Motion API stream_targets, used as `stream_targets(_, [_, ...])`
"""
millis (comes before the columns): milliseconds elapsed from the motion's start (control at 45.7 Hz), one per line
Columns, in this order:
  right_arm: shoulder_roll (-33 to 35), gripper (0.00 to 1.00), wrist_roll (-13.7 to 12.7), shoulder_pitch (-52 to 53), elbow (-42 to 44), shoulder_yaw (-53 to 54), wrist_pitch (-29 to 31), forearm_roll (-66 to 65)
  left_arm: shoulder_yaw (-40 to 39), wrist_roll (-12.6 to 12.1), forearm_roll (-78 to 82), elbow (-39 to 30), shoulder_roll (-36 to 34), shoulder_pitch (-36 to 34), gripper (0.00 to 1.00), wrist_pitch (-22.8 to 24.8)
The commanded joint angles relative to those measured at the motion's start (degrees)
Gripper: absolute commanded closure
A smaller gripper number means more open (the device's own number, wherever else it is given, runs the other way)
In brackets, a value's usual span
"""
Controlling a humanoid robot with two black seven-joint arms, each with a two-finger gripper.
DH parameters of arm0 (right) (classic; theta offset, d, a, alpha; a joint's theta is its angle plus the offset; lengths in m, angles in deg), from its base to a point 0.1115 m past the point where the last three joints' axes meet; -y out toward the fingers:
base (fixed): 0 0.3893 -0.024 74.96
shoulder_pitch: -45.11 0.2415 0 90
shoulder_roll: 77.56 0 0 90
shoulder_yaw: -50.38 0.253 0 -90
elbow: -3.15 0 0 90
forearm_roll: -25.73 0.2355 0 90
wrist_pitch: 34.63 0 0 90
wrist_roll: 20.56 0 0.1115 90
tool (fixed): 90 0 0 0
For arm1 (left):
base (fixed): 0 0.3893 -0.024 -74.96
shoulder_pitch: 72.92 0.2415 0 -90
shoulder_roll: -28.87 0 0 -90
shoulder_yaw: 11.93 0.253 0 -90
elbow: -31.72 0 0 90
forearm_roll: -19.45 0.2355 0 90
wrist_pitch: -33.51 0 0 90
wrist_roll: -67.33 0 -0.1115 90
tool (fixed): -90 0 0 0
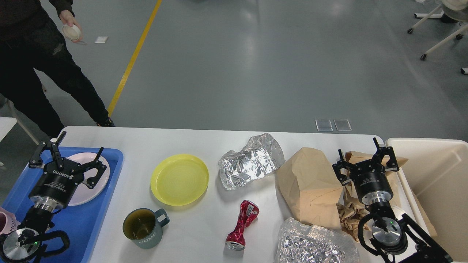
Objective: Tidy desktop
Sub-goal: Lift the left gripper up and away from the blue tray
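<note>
Left gripper (69, 155) hangs with its black fingers spread and holding nothing over the pale pink round plate (95, 182) in the blue plastic tray (106, 204), which sits at the left end of the wide white desktop (204, 226). Right of the tray, the dark green mug (143, 228) and yellow plastic plate (179, 179) lie nearer this arm, so they look like its next picks. Further right, the crushed red can (242, 225), long axis running near-to-far, and the crumpled foil (251, 160) lead to the right gripper (365, 160), likewise spread and empty over brown paper bags (310, 186) beside the cream plastic bin (435, 182).
</note>
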Motion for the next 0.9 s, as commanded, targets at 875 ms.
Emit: stream_targets(875, [0.1, 0.00, 0.0, -0.1, 0.0, 0.0, 0.0, 0.0, 19.8, 2.2, 0.0, 0.9, -23.6, -14.4, 0.03, -2.1])
